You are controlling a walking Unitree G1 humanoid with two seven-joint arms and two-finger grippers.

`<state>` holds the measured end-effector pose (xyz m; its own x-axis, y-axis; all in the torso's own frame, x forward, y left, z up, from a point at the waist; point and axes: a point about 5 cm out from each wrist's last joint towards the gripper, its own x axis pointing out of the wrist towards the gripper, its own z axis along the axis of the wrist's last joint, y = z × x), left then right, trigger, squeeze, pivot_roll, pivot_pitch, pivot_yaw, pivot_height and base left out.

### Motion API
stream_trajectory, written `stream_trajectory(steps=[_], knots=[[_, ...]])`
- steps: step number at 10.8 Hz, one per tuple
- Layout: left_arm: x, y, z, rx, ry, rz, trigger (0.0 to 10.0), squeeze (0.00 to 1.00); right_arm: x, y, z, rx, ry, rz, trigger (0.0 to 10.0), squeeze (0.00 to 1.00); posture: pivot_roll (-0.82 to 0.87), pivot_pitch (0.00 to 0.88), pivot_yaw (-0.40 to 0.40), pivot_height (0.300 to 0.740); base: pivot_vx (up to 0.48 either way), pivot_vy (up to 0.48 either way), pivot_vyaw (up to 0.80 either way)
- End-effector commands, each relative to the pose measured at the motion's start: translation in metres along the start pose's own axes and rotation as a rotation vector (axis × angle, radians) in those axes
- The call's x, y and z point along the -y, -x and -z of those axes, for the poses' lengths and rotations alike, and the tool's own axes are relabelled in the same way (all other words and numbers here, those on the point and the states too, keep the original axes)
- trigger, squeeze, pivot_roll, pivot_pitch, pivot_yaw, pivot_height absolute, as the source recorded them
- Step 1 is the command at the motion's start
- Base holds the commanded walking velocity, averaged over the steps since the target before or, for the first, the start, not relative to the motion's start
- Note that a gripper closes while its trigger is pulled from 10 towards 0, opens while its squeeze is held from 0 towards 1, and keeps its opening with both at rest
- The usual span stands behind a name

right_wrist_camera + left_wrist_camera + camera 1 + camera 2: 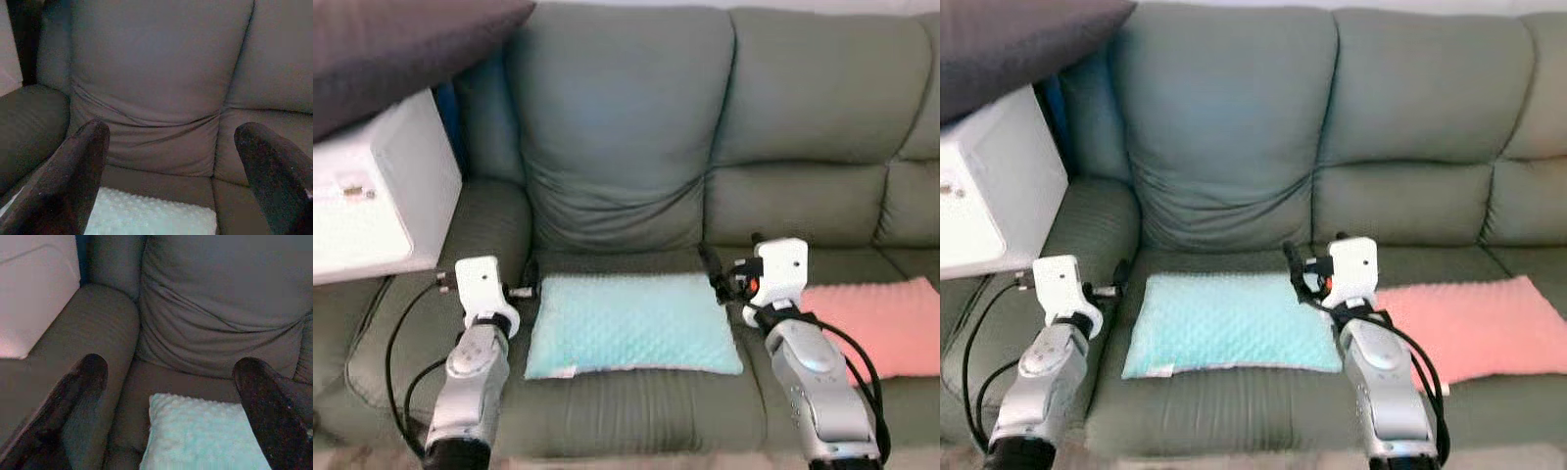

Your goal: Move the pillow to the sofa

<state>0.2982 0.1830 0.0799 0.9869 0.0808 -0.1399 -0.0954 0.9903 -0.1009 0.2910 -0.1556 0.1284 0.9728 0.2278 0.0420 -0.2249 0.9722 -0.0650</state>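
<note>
A light turquoise pillow (631, 323) lies flat on the green sofa's (617, 147) left seat cushion, just in front of the backrest. My left gripper (171, 369) hovers open at the pillow's left edge, beside the sofa's armrest (489, 220). Over the pillow's right rear corner my right gripper (724, 262) is also open, with its fingers (83, 161) spread wide. Neither gripper holds anything. In the right wrist view the pillow's (146, 213) rear edge lies below the fingers.
A pink pillow (876, 323) lies on the seat to the right. A white box (372, 186) rests on the left armrest, with a dark grey cushion (401, 39) on top of it. Black cables (396, 343) trail from both arms.
</note>
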Motion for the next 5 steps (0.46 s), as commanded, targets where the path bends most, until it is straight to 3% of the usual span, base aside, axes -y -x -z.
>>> stream_trajectory(steps=[1, 5], knots=[[-0.002, 0.0004, 0.002, -0.015, -0.003, -0.012, 10.0, 0.0, 0.0017, 0.0006, 0.0003, -0.006, -0.007, 0.008, 10.0, 0.0, -0.2, 0.024, -0.006, 0.74, -0.337, 0.0, 0.0], [-0.003, 0.0, 0.0029, -0.02, -0.008, -0.013, 10.0, 0.0, 0.0035, 0.001, 0.0018, -0.015, -0.01, 0.014, 10.0, 0.0, -0.21, 0.027, -0.004, 0.74, -0.346, 0.0, 0.0]])
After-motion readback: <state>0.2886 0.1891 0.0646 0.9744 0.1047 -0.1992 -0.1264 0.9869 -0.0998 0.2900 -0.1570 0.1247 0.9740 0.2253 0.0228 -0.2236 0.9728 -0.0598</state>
